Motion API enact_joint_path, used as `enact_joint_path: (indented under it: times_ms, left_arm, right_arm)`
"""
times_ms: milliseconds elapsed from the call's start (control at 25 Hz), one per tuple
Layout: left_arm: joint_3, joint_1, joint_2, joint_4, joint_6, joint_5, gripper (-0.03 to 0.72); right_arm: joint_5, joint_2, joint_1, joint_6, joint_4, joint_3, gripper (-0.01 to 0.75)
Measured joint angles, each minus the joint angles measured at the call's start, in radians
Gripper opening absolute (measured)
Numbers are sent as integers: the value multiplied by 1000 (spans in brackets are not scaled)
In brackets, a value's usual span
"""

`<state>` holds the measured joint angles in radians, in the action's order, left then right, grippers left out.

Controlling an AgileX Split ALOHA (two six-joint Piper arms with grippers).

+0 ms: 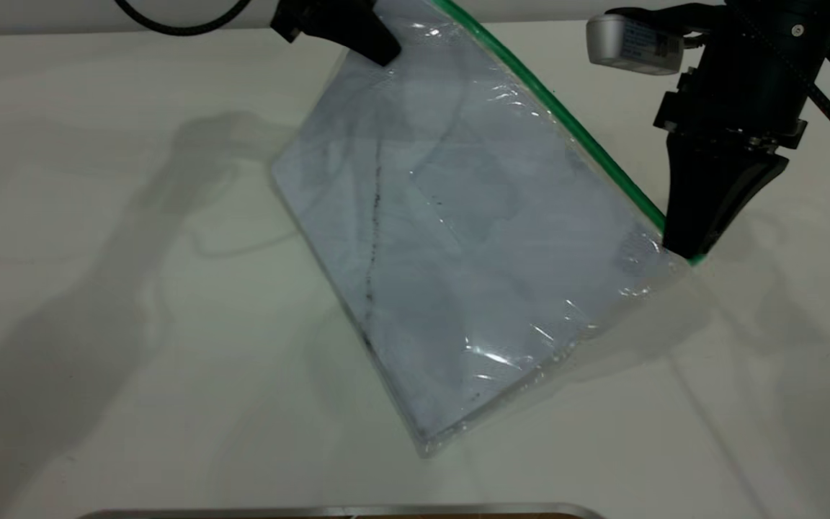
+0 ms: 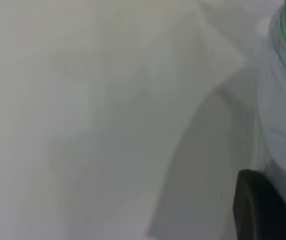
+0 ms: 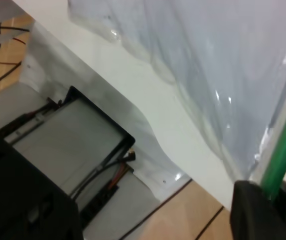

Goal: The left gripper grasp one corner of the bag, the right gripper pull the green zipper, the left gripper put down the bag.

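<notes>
The right wrist and exterior views show the table edge (image 3: 148, 120). The bag (image 1: 458, 238) hangs mid-frame, the zipper (image 1: 566, 122) slanting top centre to right, left gripper (image 1: 379, 47) and right gripper (image 1: 689, 249) clamped on its ends

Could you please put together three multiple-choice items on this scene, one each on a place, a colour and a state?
1. Where is the right gripper?
A. at the lower end of the zipper
B. at the bag's middle
C. parked off the table

2. What colour is the zipper?
A. red
B. green
C. blue

3. How is the bag lying?
A. flat on the table
B. folded in half
C. tilted, upper corner held up by the left gripper

Answers: 1 A, its fingers close on the strip's end; 2 B, the edge strip is bright green; 3 C, the bag slopes and casts a shadow.
</notes>
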<state>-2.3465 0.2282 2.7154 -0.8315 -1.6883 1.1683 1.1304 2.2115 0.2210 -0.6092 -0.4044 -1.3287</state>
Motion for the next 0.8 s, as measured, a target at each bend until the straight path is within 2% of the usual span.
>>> enact_joint_path:
  times_ms: [400, 480, 640, 720, 800]
  left_arm:
    - [0, -8, 0, 3, 5, 0, 52]
    - [-1, -5, 0, 21, 6, 0, 54]
    - [-1, 4, 0, 43, 57, 0, 85]
    - [-2, 9, -1, 36, 91, 0, 132]
    - [-3, 12, -1, 34, 131, 0, 217]
  right_arm:
    - [-11, 0, 0, 12, -4, -2, 88]
    - [-11, 0, 0, 22, 11, -1, 129]
    - [-61, 0, 0, 34, 18, 0, 280]
    - [-96, 0, 0, 36, 27, 0, 366]
    - [-131, 0, 0, 37, 37, 0, 434]
